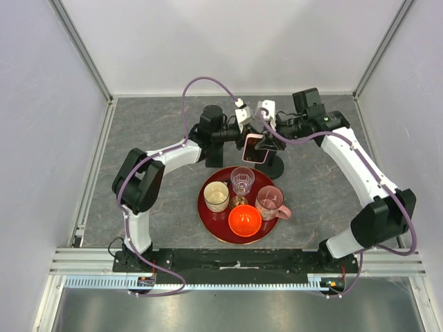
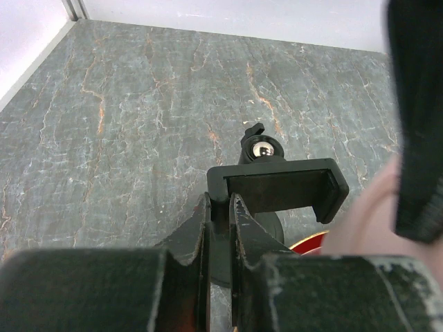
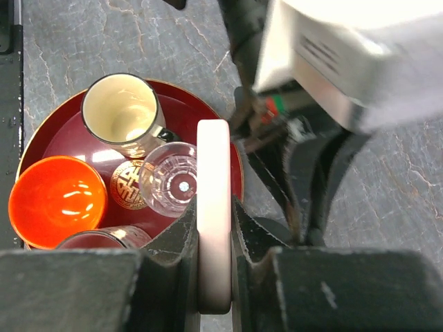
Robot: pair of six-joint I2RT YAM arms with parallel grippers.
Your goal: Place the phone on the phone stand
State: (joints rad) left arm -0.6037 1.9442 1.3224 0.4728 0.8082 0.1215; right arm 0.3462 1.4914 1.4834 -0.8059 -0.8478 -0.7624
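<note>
Currently the step in hand is insertion. Both arms meet over the grey table (image 1: 159,138), with the red tray (image 3: 59,135) on the near side of both claws. The phone stand (image 2: 277,187) rests on its disc base directly beneath them. The left gripper (image 2: 220,214) is clenched on the left end of the stand's clamp head, bracing it. The phone (image 3: 213,173) is grasped edge-on between the fingers of the right gripper (image 3: 213,211), pink rim toward the wrist camera. It is held off the table, just to the right of the left claw, near the clamp head but not yet seated.

The next move, by judgement, is to align the phone with the open bracket, slide it between the bracket's lips, and release only once it is seated. A firm left grasp is required — the thin post looks liable to tip. The clear glass (image 3: 176,180) on the tray lies close below the right claw, so a low withdrawal is best avoided.
</note>
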